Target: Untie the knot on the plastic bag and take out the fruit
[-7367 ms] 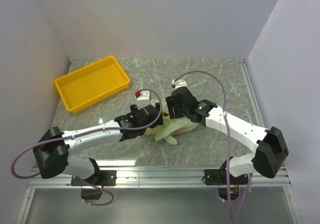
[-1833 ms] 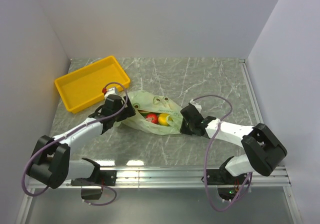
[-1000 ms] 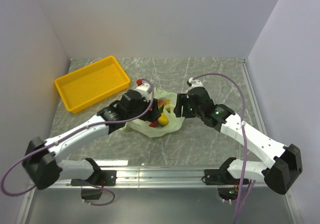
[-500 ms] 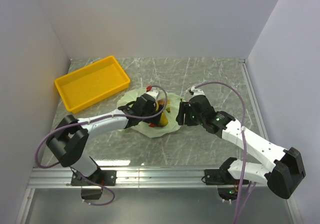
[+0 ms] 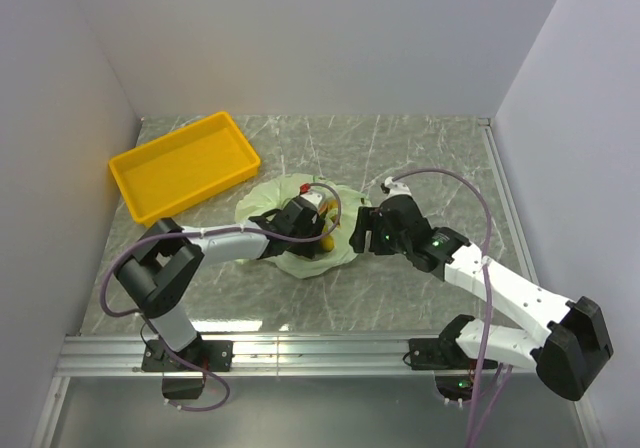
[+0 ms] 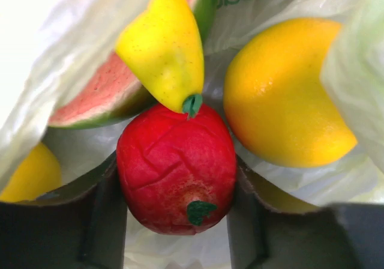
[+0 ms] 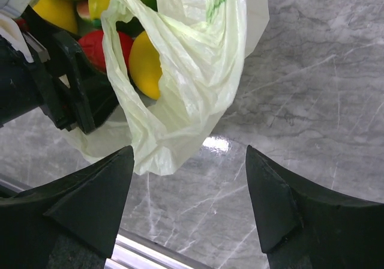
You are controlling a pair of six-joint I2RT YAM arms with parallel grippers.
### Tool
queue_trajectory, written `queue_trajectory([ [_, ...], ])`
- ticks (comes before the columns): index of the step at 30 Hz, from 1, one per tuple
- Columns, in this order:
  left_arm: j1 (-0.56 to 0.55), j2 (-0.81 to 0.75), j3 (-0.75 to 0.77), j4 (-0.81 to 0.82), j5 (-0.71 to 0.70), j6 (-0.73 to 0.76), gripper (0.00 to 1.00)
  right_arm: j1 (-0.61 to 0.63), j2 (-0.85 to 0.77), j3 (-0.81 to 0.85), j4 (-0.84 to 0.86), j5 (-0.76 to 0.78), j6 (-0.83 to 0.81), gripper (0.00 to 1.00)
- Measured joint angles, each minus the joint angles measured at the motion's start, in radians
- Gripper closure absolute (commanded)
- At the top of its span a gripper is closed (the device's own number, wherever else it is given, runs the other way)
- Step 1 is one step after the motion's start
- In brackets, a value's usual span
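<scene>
**Location.** The bag [image 7: 192, 71] lies on the table [image 7: 312, 71] with its mouth open. No tied tail is visible, so the knot is judged undone. All the fruit is inside the bag. The yellow tray [image 5: 185, 168] sits well apart, beyond the bag's left side.

**Jaws.** The left gripper [image 6: 175, 191] is inside the bag mouth, with its jaws set against both flanks of the red apple [image 6: 175, 167]. How firm the pinch is cannot be told. The right gripper [image 7: 189, 161] stands at the bag's right edge with its jaws wide and nothing held.

**Hazards, as judged.**
- The apple is round and smooth and the hold is low on its sides, so a light pinch could let it squirt out on the lift.
- Bag film lies close round both left fingers. Any film trapped against the apple would drag the bag up with it.
- Nothing pins the bag, so a snag would haul the whole bag and tip out its contents.
- The yellow pointed fruit [image 6: 165, 47] rests its tip on the apple, against the watermelon slice [image 6: 102, 89]. Removing the apple would likely topple both.
- The round orange fruit [image 6: 282, 95] lies just beside the apple inside the bag and could roll toward the bag mouth once its neighbour is gone.
</scene>
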Motion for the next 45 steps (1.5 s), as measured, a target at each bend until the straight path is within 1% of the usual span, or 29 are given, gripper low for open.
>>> queue_trajectory([
  [1, 0.0, -0.003, 0.0, -0.002, 0.001, -0.007, 0.66, 0.0, -0.009, -0.005, 0.001, 0.001, 0.004, 0.18],
  [3, -0.001, -0.019, 0.0, -0.009, 0.003, -0.008, 0.77, 0.0, -0.033, -0.019, 0.008, 0.003, 0.013, 0.18],
  [4, -0.002, -0.034, 0.0, -0.018, 0.004, -0.014, 0.78, 0.0, -0.046, -0.024, 0.008, 0.005, 0.016, 0.18],
  [9, -0.002, -0.168, 0.001, -0.051, 0.023, -0.02, 0.77, 0.0, -0.093, -0.04, 0.026, 0.025, 0.029, 0.17],
  [12, -0.002, -0.265, 0.021, -0.089, 0.047, -0.035, 0.76, 0.0, -0.107, -0.051, 0.044, 0.033, 0.042, 0.13],
  [13, -0.002, -0.291, 0.038, -0.105, 0.056, -0.039, 0.76, 0.0, -0.109, -0.053, 0.045, 0.036, 0.045, 0.1],
  [18, 0.022, -0.386, 0.159, -0.179, 0.087, -0.058, 0.73, 0.0, -0.133, -0.068, 0.058, 0.053, 0.067, 0.04],
  [20, 0.086, -0.406, 0.224, -0.206, 0.119, -0.069, 0.72, 0.0, -0.149, -0.072, 0.059, 0.054, 0.067, 0.02],
  [22, 0.2, -0.41, 0.288, -0.221, 0.155, -0.082, 0.7, 0.0, -0.166, -0.072, 0.06, 0.054, 0.066, 0.0],
  [26, 0.442, -0.393, 0.358, -0.219, 0.157, -0.105, 0.66, 0.0, -0.195, -0.072, 0.058, 0.055, 0.064, 0.0],
  [30, 0.636, -0.294, 0.393, -0.193, 0.164, -0.148, 0.64, 0.0, -0.229, -0.072, 0.044, 0.056, 0.061, 0.0],
  [34, 0.779, -0.105, 0.415, -0.142, 0.151, -0.193, 0.64, 0.0, -0.267, -0.072, 0.016, 0.056, 0.056, 0.0],
  [37, 0.845, 0.053, 0.459, -0.126, 0.143, -0.218, 0.64, 0.0, -0.313, -0.072, -0.004, 0.059, 0.047, 0.0],
  [39, 0.867, 0.146, 0.507, -0.127, 0.137, -0.221, 0.62, 0.0, -0.35, -0.072, -0.019, 0.065, 0.043, 0.0],
  [40, 0.874, 0.195, 0.539, -0.119, 0.137, -0.222, 0.6, 0.0, -0.37, -0.072, -0.027, 0.068, 0.039, 0.0],
  [41, 0.877, 0.241, 0.571, -0.114, 0.137, -0.222, 0.54, 0.0, -0.387, -0.072, -0.037, 0.07, 0.036, 0.0],
  [44, 0.878, 0.364, 0.684, -0.094, 0.153, -0.229, 0.43, 0.0, -0.421, -0.072, -0.066, 0.076, 0.034, 0.0],
  [45, 0.879, 0.403, 0.724, -0.091, 0.159, -0.232, 0.31, 0.0, -0.43, -0.072, -0.078, 0.076, 0.036, 0.0],
])
